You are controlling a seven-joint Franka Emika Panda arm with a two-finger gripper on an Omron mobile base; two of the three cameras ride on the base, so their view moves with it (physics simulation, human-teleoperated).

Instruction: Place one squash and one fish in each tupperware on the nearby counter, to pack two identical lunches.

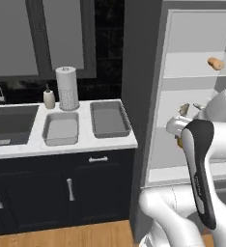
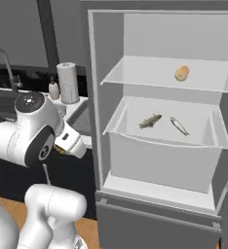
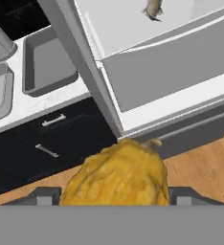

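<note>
a: what's the gripper got?

b: a yellow squash, clamped between the jaws right up at the hand. the fingers are mostly hidden behind it, so i'd guess the hold is snug, no more.

a: where to?

b: past the fridge edge to the counter. the darker tray is nearest, the lighter tray just beyond it. both look bare. carry it level, lower it well inside the rim, then let go.

a: and the rest?

b: two fish on the middle fridge shelf, the other squash on the shelf above.
</note>
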